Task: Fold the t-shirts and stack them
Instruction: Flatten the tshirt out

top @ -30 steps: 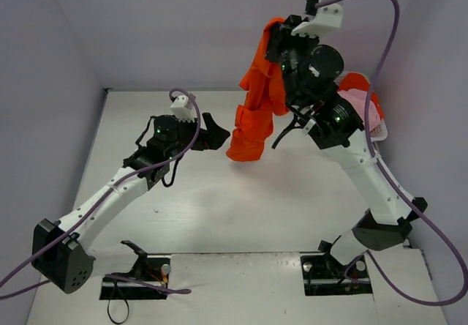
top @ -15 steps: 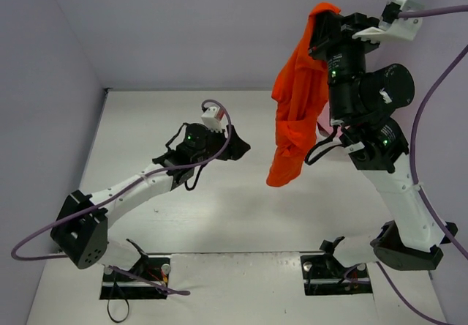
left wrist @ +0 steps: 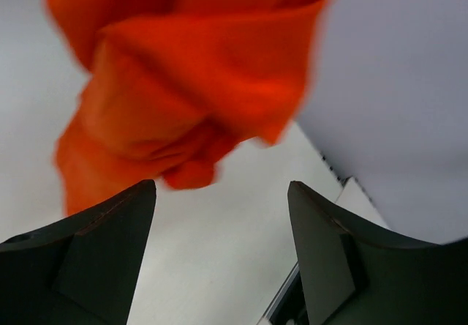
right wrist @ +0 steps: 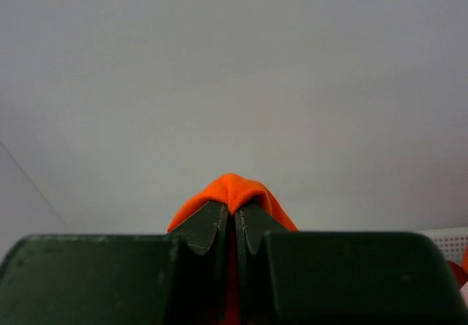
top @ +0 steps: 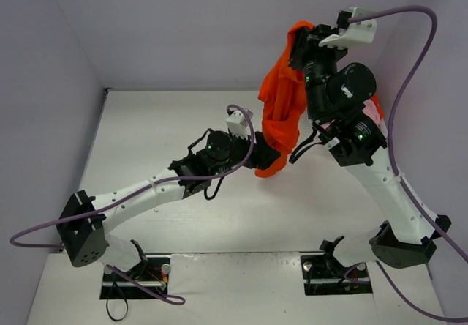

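A bright orange-red t-shirt (top: pixel 281 105) hangs in a long bunched drape above the table, pinched at its top fold by my right gripper (top: pixel 301 38), which is raised high at the back right. In the right wrist view the cloth (right wrist: pixel 232 190) pokes out over the closed right gripper (right wrist: pixel 235 219). My left gripper (top: pixel 269 158) reaches in from the left at the shirt's hanging bottom end. In the left wrist view the left gripper (left wrist: pixel 221 193) stands open just below the dangling cloth (left wrist: pixel 183 98), nothing between its fingers. More orange-red cloth (top: pixel 376 109) peeks from behind the right arm.
A white lattice basket (right wrist: pixel 447 238) sits at the far right, mostly hidden behind the right arm. The white table (top: pixel 146 135) is walled in by pale grey panels on the left, back and right. Both arm bases and loose purple cables (top: pixel 44 233) occupy the near edge.
My left arm has stretched rightward until its gripper is at the shirt's lower end. My right arm swung the hanging shirt right, then partly back left, still raised high.
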`<state>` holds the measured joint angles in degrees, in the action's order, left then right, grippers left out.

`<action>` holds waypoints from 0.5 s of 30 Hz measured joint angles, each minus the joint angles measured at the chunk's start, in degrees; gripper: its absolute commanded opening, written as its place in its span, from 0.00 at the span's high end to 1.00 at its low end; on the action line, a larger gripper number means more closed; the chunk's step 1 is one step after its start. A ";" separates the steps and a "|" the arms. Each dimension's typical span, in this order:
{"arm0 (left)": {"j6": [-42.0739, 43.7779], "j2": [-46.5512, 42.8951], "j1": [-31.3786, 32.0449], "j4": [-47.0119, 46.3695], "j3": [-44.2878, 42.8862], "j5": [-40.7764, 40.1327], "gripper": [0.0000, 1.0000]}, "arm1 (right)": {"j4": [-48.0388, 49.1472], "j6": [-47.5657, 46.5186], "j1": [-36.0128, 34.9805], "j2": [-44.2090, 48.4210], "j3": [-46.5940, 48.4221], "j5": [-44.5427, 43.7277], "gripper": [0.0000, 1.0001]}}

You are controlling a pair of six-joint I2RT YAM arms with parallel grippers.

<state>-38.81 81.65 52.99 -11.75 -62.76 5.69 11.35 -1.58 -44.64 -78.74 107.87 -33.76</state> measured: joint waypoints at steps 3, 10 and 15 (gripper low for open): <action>0.63 -0.13 0.42 -0.02 -4.81 -1.75 0.28 | -0.15 0.09 0.00 0.00 -1.86 0.02 1.00; 3.52 1.81 0.42 0.66 -15.26 -4.72 0.28 | -0.33 0.70 0.00 0.09 -4.44 0.09 1.00; 6.91 4.00 0.42 0.81 -18.32 -7.50 0.28 | -0.48 1.11 0.00 0.31 -5.53 0.11 1.00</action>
<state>-31.90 85.65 53.41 -10.94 -81.08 -1.80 10.87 -0.47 -44.64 -78.43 102.35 -33.65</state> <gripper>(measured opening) 0.720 0.005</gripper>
